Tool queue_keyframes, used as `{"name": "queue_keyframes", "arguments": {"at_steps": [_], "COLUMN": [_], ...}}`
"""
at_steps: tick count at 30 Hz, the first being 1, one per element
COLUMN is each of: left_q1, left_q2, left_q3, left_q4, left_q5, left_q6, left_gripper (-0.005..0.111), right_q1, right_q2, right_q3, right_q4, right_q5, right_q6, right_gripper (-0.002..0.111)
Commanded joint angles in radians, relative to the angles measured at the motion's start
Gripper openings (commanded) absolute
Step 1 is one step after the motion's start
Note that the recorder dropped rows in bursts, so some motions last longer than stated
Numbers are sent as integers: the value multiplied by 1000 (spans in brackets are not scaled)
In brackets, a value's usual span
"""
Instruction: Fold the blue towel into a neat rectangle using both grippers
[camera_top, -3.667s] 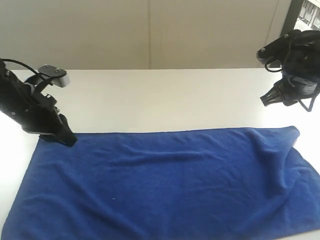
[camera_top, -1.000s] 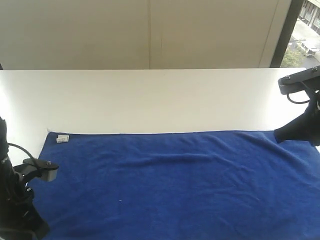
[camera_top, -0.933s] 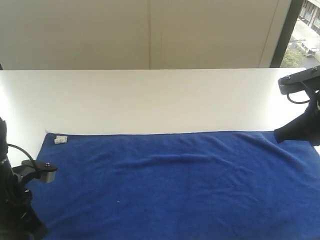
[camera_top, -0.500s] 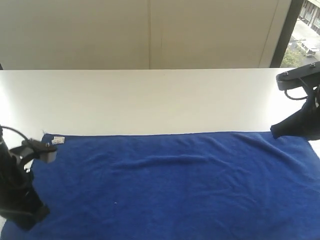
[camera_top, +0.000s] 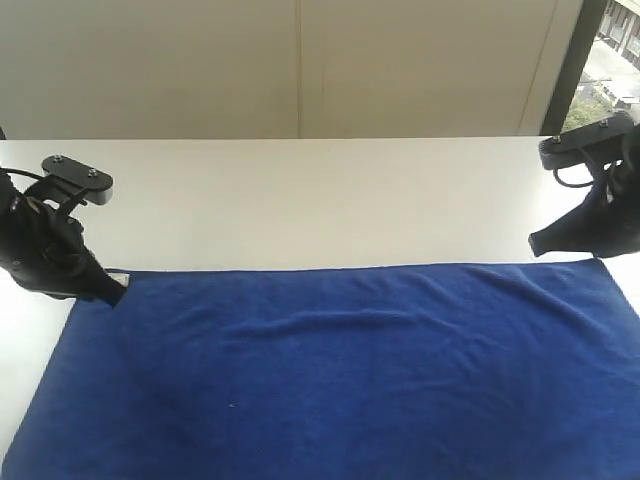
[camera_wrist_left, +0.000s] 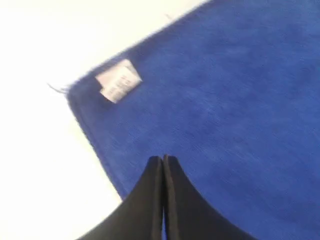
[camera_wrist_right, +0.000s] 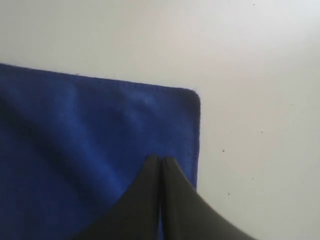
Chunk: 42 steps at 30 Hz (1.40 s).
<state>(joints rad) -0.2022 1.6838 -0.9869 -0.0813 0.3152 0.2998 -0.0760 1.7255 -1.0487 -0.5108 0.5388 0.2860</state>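
The blue towel (camera_top: 340, 370) lies spread flat on the white table (camera_top: 320, 195), its long far edge running left to right. My left gripper (camera_top: 112, 292) is shut, its tip at the towel's far left corner. In the left wrist view the closed fingers (camera_wrist_left: 163, 160) hover over the cloth (camera_wrist_left: 240, 100) close to the white tag (camera_wrist_left: 118, 86). My right gripper (camera_top: 535, 245) is shut just above the far right corner. The right wrist view shows its tip (camera_wrist_right: 161, 160) over the towel (camera_wrist_right: 90, 135) near that corner (camera_wrist_right: 194, 96). Neither gripper holds cloth.
Bare white tabletop stretches behind the towel to the beige wall (camera_top: 300, 70). A dark window frame (camera_top: 565, 65) stands at the far right. The towel's near edge runs out of the exterior view at the bottom.
My left arm has travelled from the towel's near left side up to its far left corner and now covers the tag. The right gripper has drifted slightly left and farther back.
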Motion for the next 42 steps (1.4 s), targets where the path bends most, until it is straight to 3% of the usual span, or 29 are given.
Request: {"name": "queue_keyframes", "arguments": {"at_steps": [1, 7, 15, 24, 42], "left_q1": [39, 51, 51, 51, 51], "left_q2": [102, 209, 310, 323, 338], "left_q3": [-41, -104, -173, -213, -213], "left_q4": [32, 64, 81, 117, 119], "left_q5": [-130, -209, -217, -217, -386], "left_q6": [-8, -6, -6, -4, 10], "left_gripper": [0, 0, 0, 0, 0], "right_q1": [-67, -111, -114, -129, -134], "right_q2": [107, 236, 337, 411, 448], "right_q3": [-60, -119, -183, -252, -294], "right_q4": [-23, -25, -28, -36, -40], "right_q5": [-32, -57, -98, -86, -52], "right_q6": [2, -17, -17, -17, -17], "right_gripper": [0, 0, 0, 0, 0]}}
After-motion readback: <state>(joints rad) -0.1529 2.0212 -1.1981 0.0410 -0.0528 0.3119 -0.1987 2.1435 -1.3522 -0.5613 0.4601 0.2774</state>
